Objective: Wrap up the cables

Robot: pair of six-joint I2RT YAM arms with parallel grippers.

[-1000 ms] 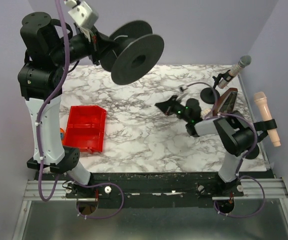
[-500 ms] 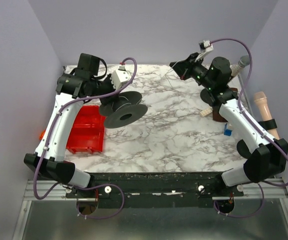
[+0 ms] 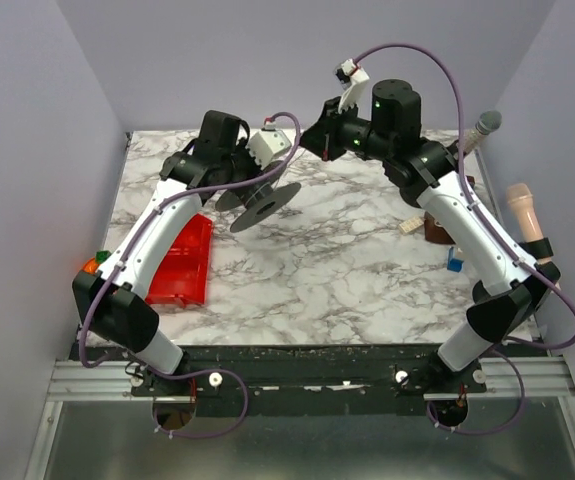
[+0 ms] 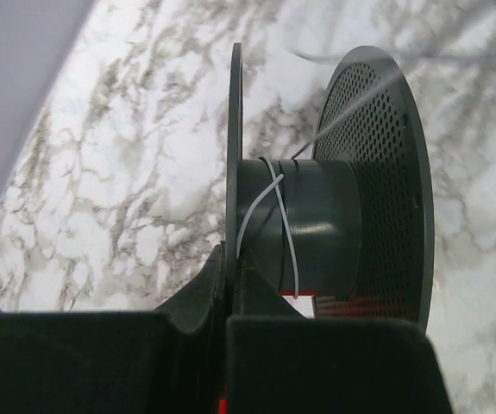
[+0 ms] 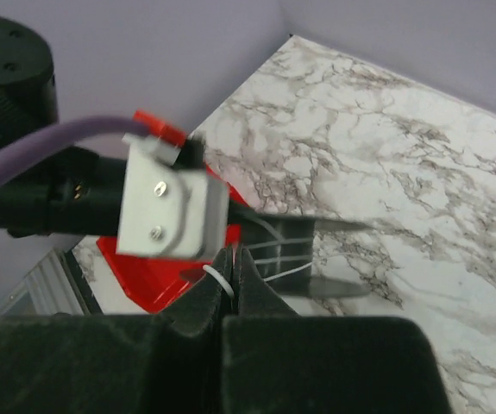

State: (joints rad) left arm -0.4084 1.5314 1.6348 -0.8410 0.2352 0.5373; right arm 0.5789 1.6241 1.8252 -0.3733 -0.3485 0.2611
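Right pincer (image 3: 310, 140) has swung left over marble table (image 3: 347, 272) between lilac walls (image 3: 27, 120).

Matt dark plastic spool (image 4: 317, 226) — glossy marble-look table (image 3: 347, 282)

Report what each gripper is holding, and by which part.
The left gripper clamps the black spool by the edge of one flange. The right gripper pinches the thin white cable between its fingertips.

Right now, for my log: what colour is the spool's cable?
White cable, clearest in left wrist view.
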